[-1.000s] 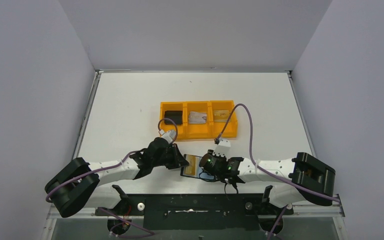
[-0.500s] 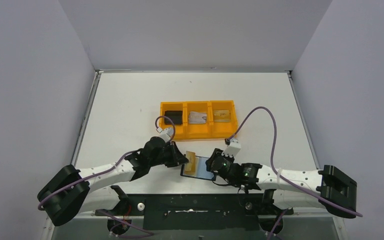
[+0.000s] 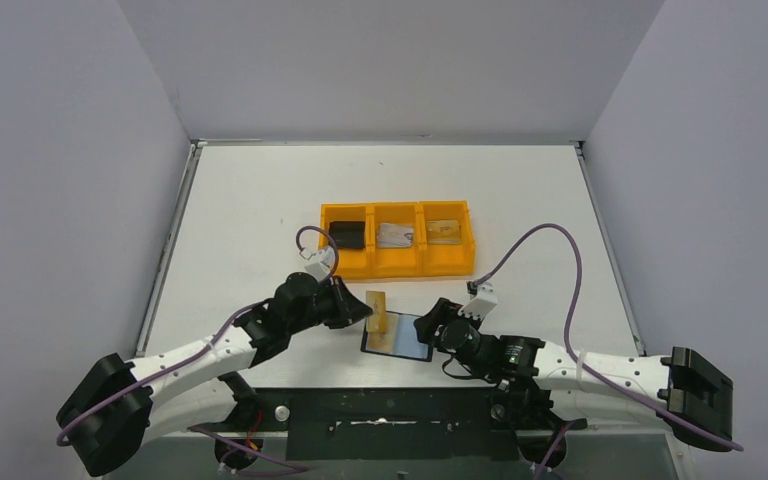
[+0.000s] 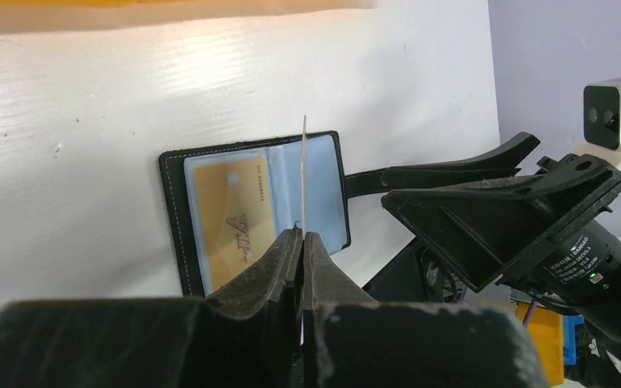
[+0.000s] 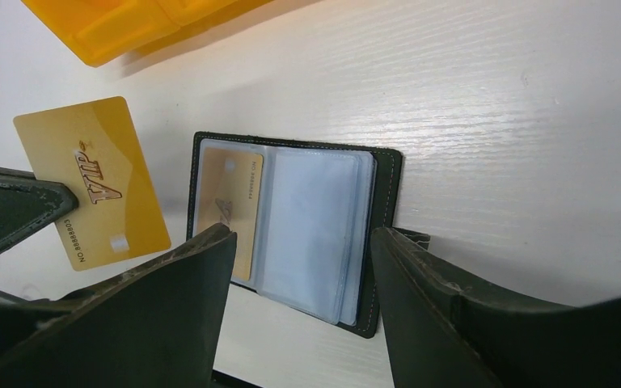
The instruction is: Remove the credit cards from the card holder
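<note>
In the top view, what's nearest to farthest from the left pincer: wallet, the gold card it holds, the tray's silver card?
1. Gold card, gripped in the left pincer.
2. Card holder, just right of it.
3. Silvery card, in the orange tray, middle compartment.

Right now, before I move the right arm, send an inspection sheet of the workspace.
Surface: white table, a few small marks.
Job's things: card holder lies open and flat between the grippers, pocketed gold card inside; held gold card is out of it, on edge beside it; orange tray holds a silvery card (middle compartment) and a loose gold card (right).
Clutter: black block in the tray's left compartment.
Grippers: left gripper shut on the held gold card; right gripper open at the holder's edge, contact unclear.
Cables: left purple cable loops by the tray's front; right purple cable arcs free.
Surroundings: plain grey walls on three sides.
</note>
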`<state>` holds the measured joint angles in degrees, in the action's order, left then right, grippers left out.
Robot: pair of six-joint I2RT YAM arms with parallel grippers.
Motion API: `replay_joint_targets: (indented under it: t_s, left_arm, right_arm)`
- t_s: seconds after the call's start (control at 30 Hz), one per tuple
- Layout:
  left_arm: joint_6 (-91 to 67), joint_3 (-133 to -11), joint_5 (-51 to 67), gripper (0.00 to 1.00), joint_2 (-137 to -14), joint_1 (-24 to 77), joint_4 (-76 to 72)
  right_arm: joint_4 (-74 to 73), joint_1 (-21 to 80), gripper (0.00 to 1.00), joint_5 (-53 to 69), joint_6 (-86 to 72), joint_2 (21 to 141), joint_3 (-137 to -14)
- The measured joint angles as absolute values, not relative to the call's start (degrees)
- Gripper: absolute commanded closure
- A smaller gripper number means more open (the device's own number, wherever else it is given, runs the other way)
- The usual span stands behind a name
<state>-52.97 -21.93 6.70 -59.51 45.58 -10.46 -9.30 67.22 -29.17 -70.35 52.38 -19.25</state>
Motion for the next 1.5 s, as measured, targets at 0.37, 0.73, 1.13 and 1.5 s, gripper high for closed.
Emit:
replay_joint_targets:
  t_s: [0.37,0.73,1.13,1.5]
  left_arm:
    - [-51.62,-21.87,6.59,1.0,-57.08,45.32,-8.51]
    - [-50.33,-21.87,6.7,1.0,-53.12,42.04,-5.72]
    - [-50.52,-21.26,14.17,1.0,-49.25,33.69,-5.78]
    - [-53.58,-13.61,21.45,1.0,-44.29,29.32,-11.55]
  right_arm:
    - [-8.56,67.22,0.18,-29.19,-69.17,55.61,-19.51]
    - [2.15,67.29,0.14,-29.5,-62.02,56.18,-19.92]
    - [5.91,65.34,0.17,-25.5,-60.64,55.46,-18.72]
    - [14.76,61.89,0.22,-16.93,-59.07,54.48,-16.8]
